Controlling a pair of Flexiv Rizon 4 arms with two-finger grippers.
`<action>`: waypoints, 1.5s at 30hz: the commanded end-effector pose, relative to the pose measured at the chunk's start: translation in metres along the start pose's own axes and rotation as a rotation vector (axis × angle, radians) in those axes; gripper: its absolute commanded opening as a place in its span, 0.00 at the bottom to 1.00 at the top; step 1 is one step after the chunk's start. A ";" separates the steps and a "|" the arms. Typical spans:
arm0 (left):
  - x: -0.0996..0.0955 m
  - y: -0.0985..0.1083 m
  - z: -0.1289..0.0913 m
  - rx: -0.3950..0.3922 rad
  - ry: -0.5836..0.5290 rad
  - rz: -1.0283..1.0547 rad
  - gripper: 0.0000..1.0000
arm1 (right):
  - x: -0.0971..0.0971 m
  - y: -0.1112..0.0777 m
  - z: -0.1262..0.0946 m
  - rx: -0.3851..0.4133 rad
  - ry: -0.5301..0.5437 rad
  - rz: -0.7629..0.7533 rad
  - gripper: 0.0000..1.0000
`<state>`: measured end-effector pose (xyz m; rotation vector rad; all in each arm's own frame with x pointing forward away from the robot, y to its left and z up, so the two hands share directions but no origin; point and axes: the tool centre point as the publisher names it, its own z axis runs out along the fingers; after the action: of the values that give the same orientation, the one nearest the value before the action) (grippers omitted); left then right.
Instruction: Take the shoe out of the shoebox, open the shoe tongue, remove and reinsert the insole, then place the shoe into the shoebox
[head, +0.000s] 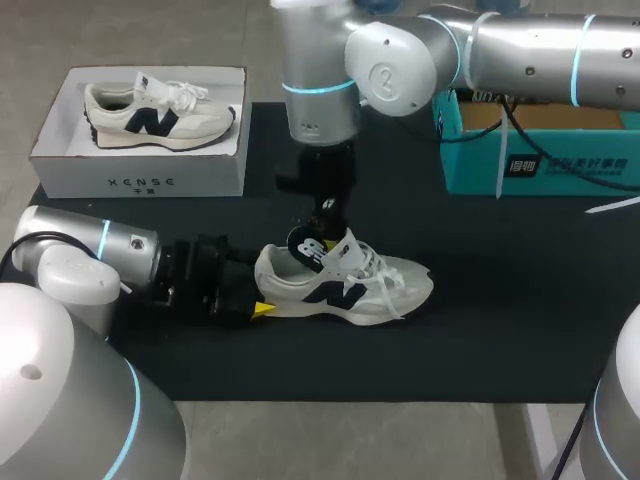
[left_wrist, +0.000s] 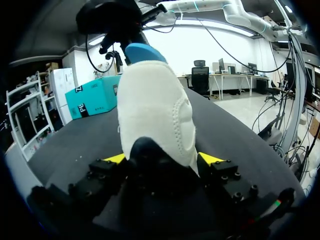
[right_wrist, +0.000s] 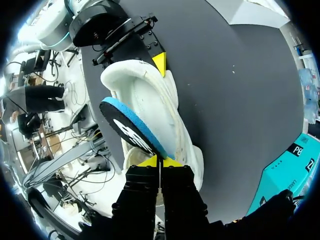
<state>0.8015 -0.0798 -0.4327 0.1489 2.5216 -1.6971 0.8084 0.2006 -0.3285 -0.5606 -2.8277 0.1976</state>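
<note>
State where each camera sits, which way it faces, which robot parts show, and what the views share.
Head view: above and behind, looking down on the table; left arm and right arm show.
Left wrist view: looks along the left gripper, shut on the shoe heel.
Right wrist view: looks down past the right gripper, pinching the insole.
Shared: shoe and insole.

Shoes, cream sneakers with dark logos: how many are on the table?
2. One cream sneaker lies in the white shoebox, far left. The second sneaker stands on the black mat, left gripper shut on its heel, right gripper pinching its blue-backed insole.
</note>
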 end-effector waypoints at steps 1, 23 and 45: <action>0.000 0.003 0.004 -0.001 -0.002 0.000 0.00 | -0.008 0.014 -0.009 0.016 0.006 -0.027 0.00; 0.000 0.003 0.004 -0.001 -0.002 0.000 0.00 | -0.032 0.070 -0.081 -0.042 -0.046 -0.143 0.00; 0.000 0.003 0.004 -0.001 -0.002 0.000 0.00 | -0.016 0.076 -0.043 -0.142 0.040 -0.181 0.42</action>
<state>0.8022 -0.0799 -0.4327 0.1477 2.5211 -1.6972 0.8673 0.2759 -0.3026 -0.3177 -2.8442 -0.0043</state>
